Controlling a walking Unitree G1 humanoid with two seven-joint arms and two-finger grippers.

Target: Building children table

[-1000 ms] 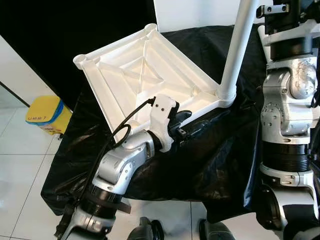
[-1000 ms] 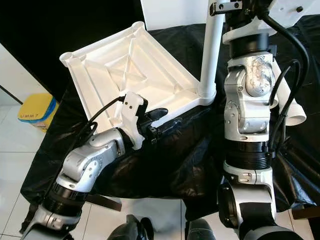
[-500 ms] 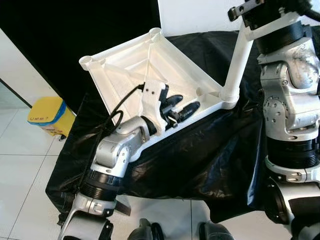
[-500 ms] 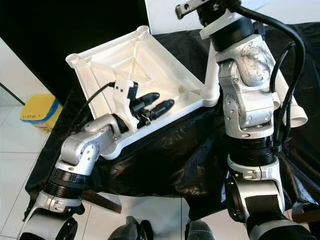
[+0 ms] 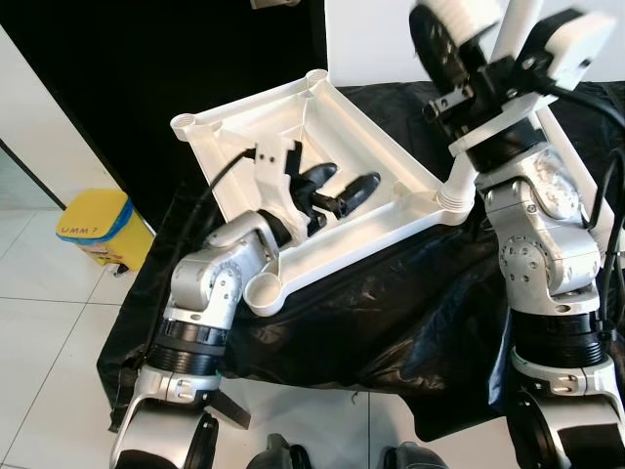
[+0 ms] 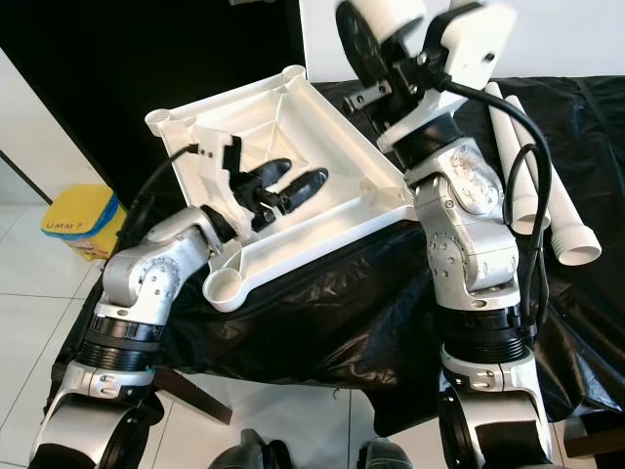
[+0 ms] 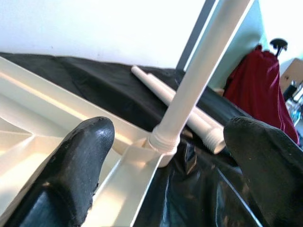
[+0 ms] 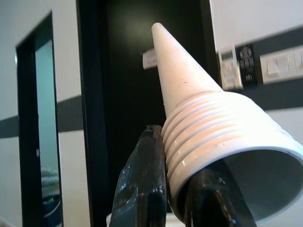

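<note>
- Since half a second earlier, the right jaws (image 6: 386,83) had tilted a white table leg (image 8: 199,109) into view of the head camera, and the left jaws (image 5: 342,191) had pushed further in over the tabletop.
- Right jaws were closed on that leg by the wall of its ribbed, open end, one finger inside and one outside, as the wrist view showed.
- Left jaws stood wide apart, holding nothing, and hovered over the ribbed underside of the upturned white tabletop (image 5: 283,117), pointing toward three o'clock.
- One fitted leg (image 7: 199,80) already stood in the corner socket at three o'clock of the tabletop.
- Three sockets looked empty, the nearest one (image 6: 223,284) at seven o'clock.
- Two spare legs (image 6: 547,210) lay on the black-draped desk (image 6: 322,322) at three o'clock.
- By my reckoning one leg of four was in, and the held one went next.
- A yellow bin (image 5: 93,230) sat on the floor at nine o'clock.
</note>
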